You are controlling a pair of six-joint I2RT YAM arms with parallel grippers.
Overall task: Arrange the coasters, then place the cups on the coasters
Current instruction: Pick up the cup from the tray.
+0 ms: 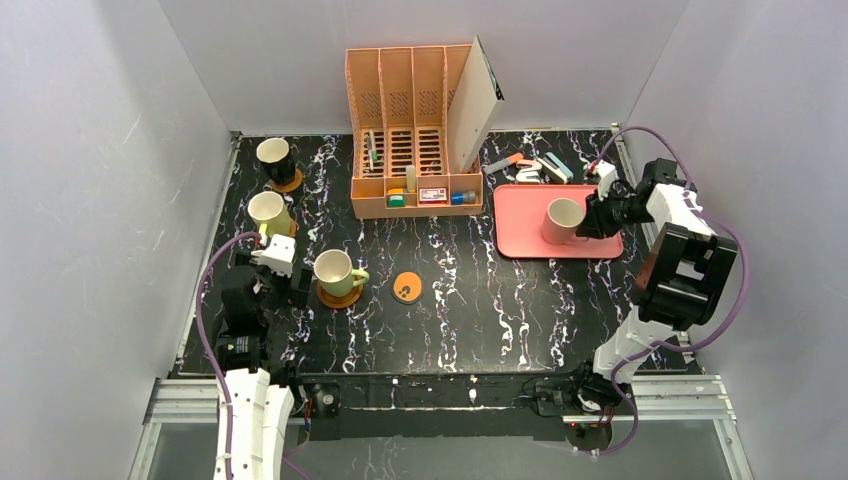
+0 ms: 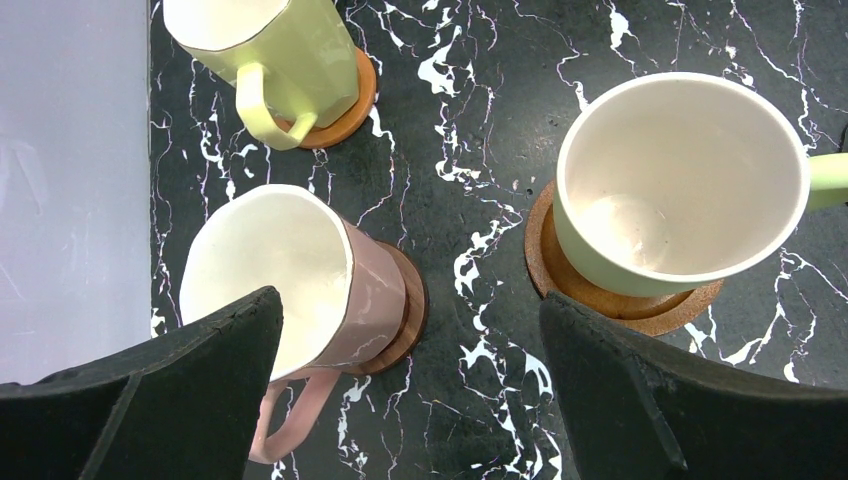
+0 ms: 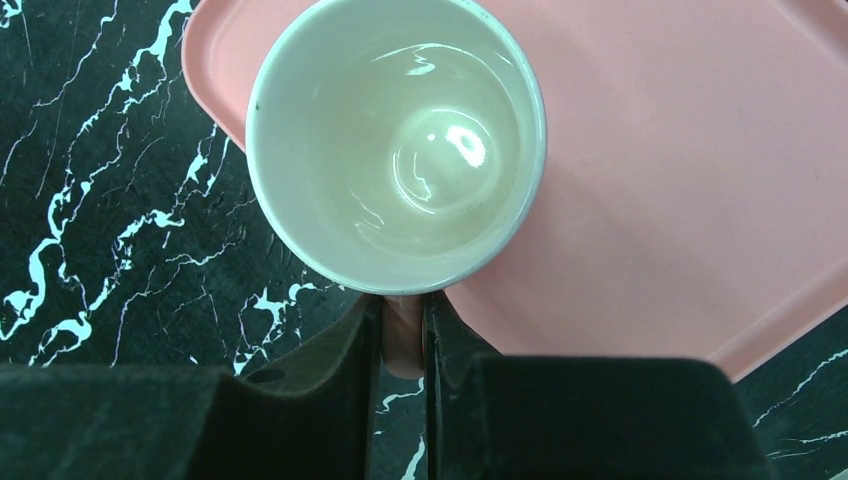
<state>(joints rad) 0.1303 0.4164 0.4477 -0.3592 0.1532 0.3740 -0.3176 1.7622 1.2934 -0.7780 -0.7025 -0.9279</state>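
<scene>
Black cup: upper left of the overhead view, seated on a plain orange-brown coaster. Yellow cup: just below it, on a second plain coaster, handle toward the frame's lower left in the left wrist view. Pink cup: on the dark brown coaster, largely under the left gripper in the overhead view. That gripper's jaws were spread wide and grasped nothing, and it hung over the gap between the pink and green cups, judged clear of both. Olive green cup: left of centre, on the ringed wooden coaster, which showed around its base. Orange coaster with dark marks: centre of the table, bare, evidently the place kept for the last cup. Pink tray: upper right. Second pink cup: upright near the tray's middle. Right gripper: fingers clenched on that cup's handle from the right, a hold judged to suit lifting it upright across to the bare coaster.
</scene>
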